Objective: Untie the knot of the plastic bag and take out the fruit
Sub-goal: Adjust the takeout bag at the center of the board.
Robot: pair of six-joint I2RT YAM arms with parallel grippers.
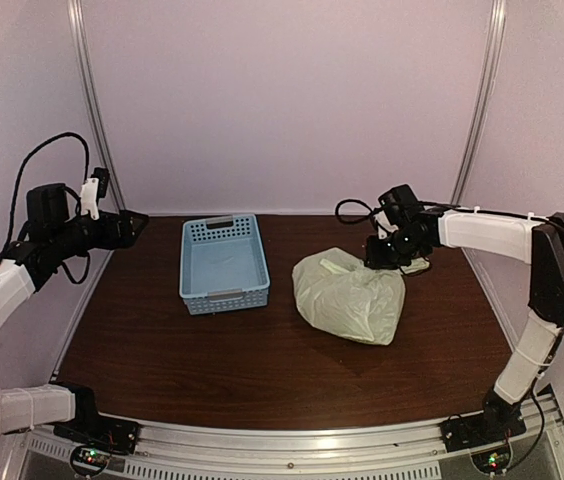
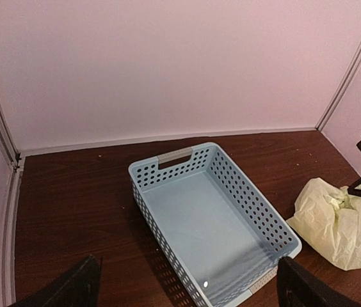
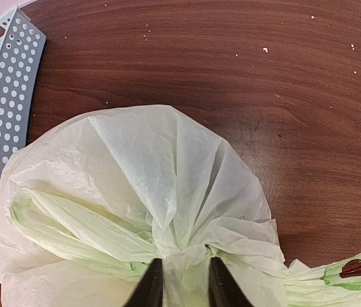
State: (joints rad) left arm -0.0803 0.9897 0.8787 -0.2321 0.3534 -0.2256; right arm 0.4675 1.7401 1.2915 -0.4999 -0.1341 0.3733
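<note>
Top external view: left of the basket (image 1: 189,262), the left gripper (image 1: 134,224) hangs above the table's (image 1: 212,370) far left corner, its fingers (image 2: 72,288) spread wide and holding nothing. The basket, light blue and perforated, sits on the table with nothing visible inside. Just right of the basket and apart from it, the bag (image 1: 347,300) lies in a rounded, crinkled heap; the plastic hides what it holds. The knot (image 3: 182,252) is on the side of the bag farthest from the basket, its folds gathered into one tight bunch. The right gripper (image 1: 382,256), right of the basket beyond the bag, is down at that bunch, its two fingers drawn close and pinching the knot between them. A dark red mark (image 3: 358,267) shows on a handle strip beside it.
</note>
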